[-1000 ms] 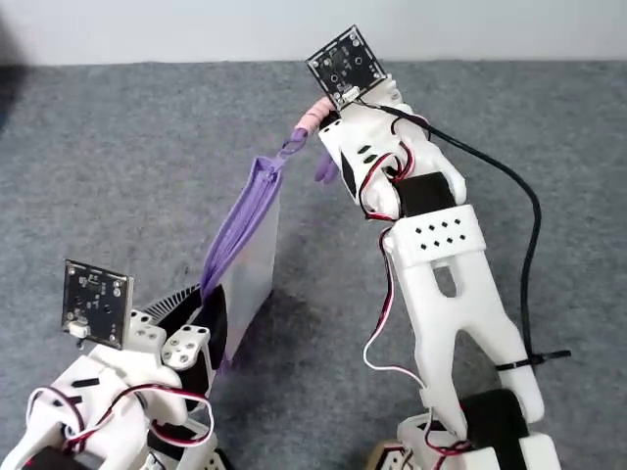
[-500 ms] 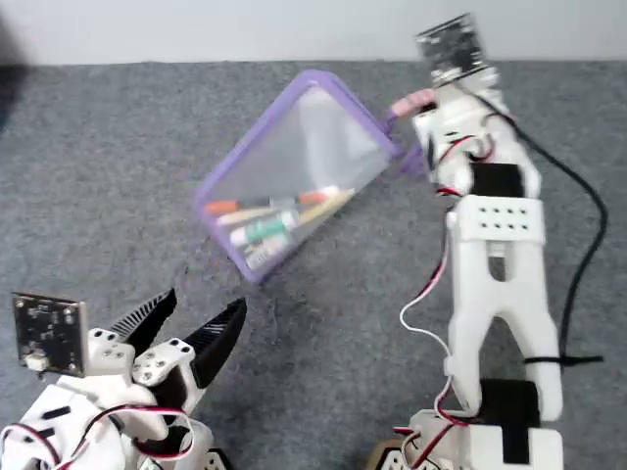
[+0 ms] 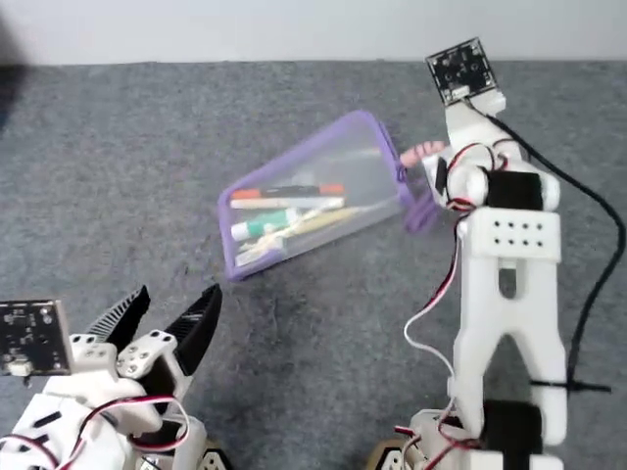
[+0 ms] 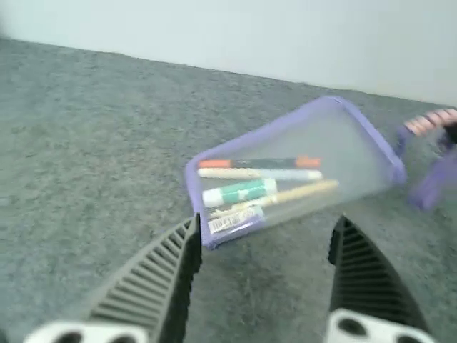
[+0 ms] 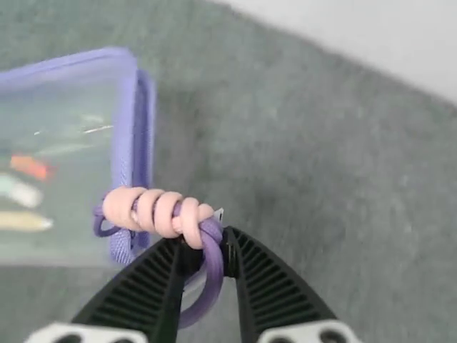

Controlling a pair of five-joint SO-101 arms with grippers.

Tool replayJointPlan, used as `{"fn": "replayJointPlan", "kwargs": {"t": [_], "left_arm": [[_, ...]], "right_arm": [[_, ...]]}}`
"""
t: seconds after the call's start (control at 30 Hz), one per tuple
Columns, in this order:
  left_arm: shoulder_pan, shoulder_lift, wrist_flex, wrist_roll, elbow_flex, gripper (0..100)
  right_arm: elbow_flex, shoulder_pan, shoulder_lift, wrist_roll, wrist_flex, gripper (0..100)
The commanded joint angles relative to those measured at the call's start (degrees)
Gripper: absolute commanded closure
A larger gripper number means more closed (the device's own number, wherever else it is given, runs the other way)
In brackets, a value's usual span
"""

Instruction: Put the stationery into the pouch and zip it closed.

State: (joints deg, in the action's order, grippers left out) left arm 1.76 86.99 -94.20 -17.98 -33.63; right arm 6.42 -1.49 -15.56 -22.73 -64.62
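No text can be read. A white label (image 4: 235, 222) inside the pouch (image 4: 335, 143), just ahead of the left claw (image 4: 268, 225), seems to carry print, too blurred to make out.

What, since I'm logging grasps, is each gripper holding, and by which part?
The right gripper is shut on the purple cord, with pink coil, at the zip corner of the clear purple-edged pouch. The left gripper is open, holding nothing.
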Motion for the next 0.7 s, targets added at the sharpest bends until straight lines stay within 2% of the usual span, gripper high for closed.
{"fn": "replayJointPlan", "kwargs": {"t": [0.0, 0.13, 0.3, 0.43, 0.5, 0.67], "left_arm": [[-3.43, 0.18, 0.0, 0.53, 1.8, 72], [-6.42, 0.26, 0.26, 0.35, -0.22, 72], [-9.41, 0.26, 0.26, 0.26, -2.59, 72], [-8.79, 0.09, 0.09, -3.52, -2.95, 72], [-8.79, 0.26, -0.09, -3.52, -4.09, 72], [-8.88, 0.26, 0.09, -3.52, -6.64, 72]], "right_arm": [[-2.64, -0.4, -6.9, -0.44, -10.33, 99.1], [-2.64, -0.4, -10.24, -0.26, -20.62, 99.1], [-2.64, -0.4, -11.74, 0.44, -27.21, 97.4], [-2.99, -0.4, -12.18, 6.51, -34.59, 79.2], [-2.81, -0.31, -12.18, 6.95, -38.11, 70.1], [-1.58, 0.13, -16.4, 7.03, -38.02, 67.4]]}}
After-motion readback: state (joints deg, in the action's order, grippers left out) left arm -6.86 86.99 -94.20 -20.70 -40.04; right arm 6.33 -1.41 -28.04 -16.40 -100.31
